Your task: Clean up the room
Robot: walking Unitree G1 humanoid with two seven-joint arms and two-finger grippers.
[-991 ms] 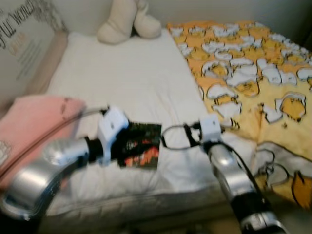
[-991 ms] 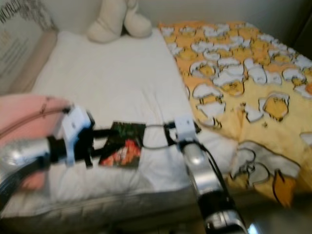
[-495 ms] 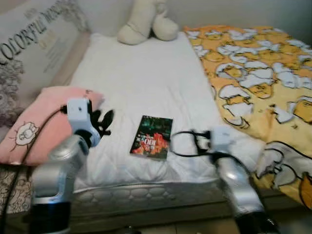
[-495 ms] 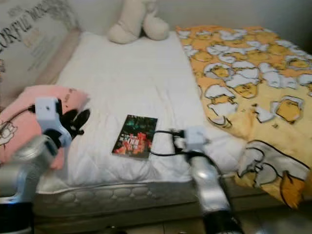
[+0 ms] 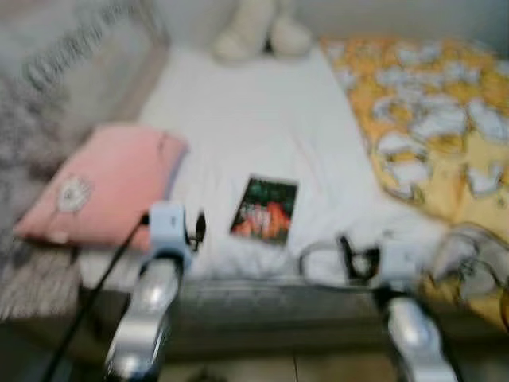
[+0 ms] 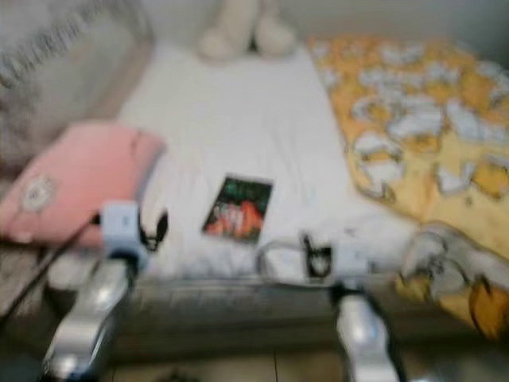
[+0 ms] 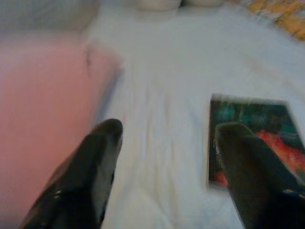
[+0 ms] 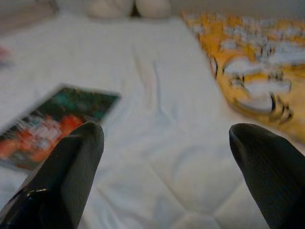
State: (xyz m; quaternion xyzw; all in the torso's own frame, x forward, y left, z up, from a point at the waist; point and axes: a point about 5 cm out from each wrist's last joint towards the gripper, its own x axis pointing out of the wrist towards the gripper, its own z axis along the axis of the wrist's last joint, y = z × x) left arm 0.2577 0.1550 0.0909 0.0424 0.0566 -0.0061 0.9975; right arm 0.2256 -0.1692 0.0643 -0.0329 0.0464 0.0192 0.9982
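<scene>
Both arms have drawn back toward the near edge of the bed point(image 5: 254, 119) since half a second ago, and the whole scene sits farther off and blurred, so the camera has moved too. Where the left hand point(image 5: 196, 229) hovered beside the pink pillow point(image 5: 103, 183) over the mattress, it now hangs at the bed's front edge, near the pillow's lower corner. The right hand point(image 5: 343, 256) is likewise at the front edge, below and to the right of the book point(image 5: 265, 210).

That book lies flat on the white sheet near the middle of the bed's front half, untouched, between the two hands and apart from both. In the left wrist view the two black fingers point(image 7: 97, 162) stand well apart with nothing between them, the book point(image 7: 252, 138) just past one tip. The right wrist view shows its fingers point(image 8: 71, 167) spread wide as well, empty. A yellow patterned blanket point(image 5: 429, 119) covers the bed's right side, and a cream plush toy point(image 5: 262, 36) sits at the far end.
</scene>
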